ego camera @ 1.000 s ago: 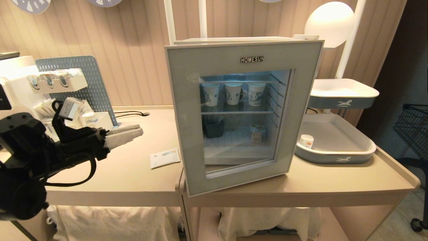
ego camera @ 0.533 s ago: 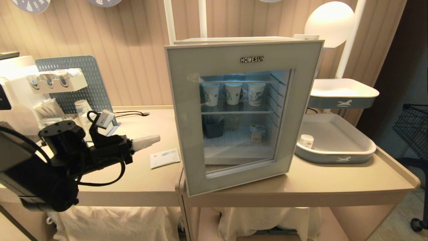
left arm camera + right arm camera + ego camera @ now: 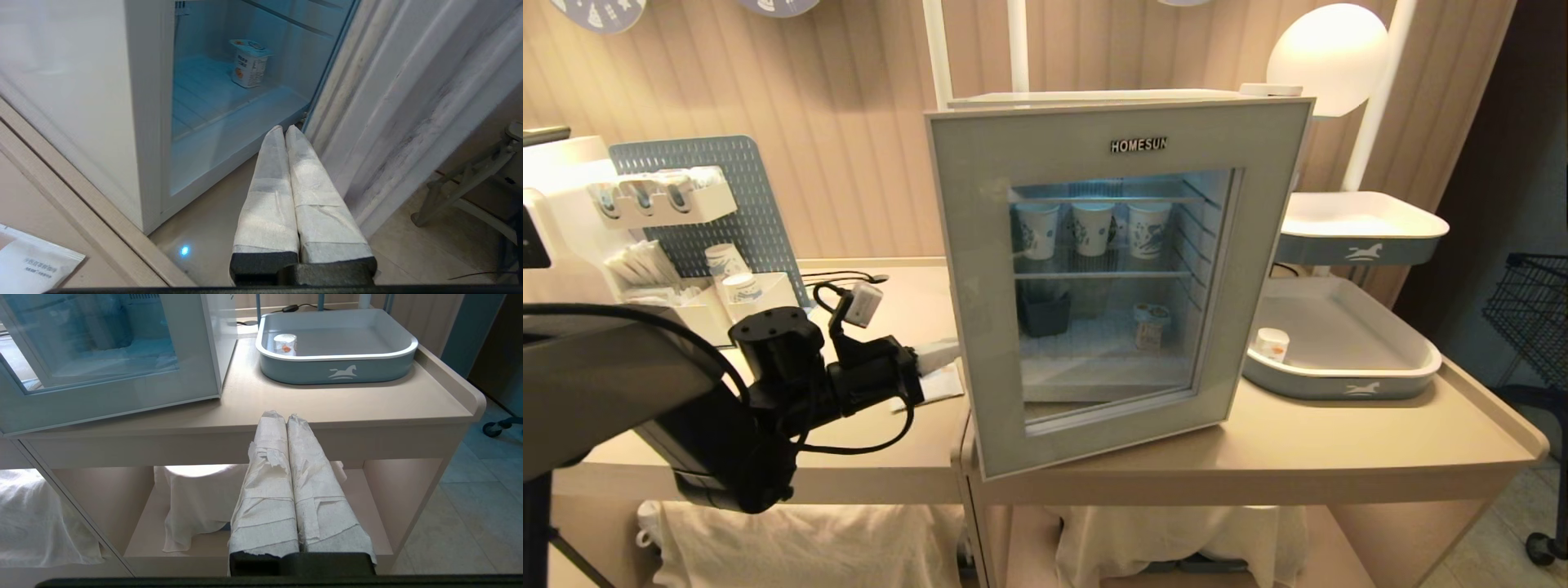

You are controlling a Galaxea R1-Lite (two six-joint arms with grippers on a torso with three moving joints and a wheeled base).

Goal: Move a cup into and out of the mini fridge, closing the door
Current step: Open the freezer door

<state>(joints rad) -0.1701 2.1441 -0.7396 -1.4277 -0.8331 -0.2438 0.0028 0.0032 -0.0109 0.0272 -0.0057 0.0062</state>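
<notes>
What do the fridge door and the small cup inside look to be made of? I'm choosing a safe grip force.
The door: likely glass, seeing the transparent window in a smooth, pale grey, faintly reflective frame; the frame's own material is unclear. The cup: apparently thin white plastic with printed sides and a crinkled foil-like lid, so probably easy to crush.

Beige counter [image 3: 1339, 449] bearing the mini fridge [image 3: 1119, 278], a grey tray [image 3: 1339, 380], a white sachet [image 3: 931, 382]
</notes>
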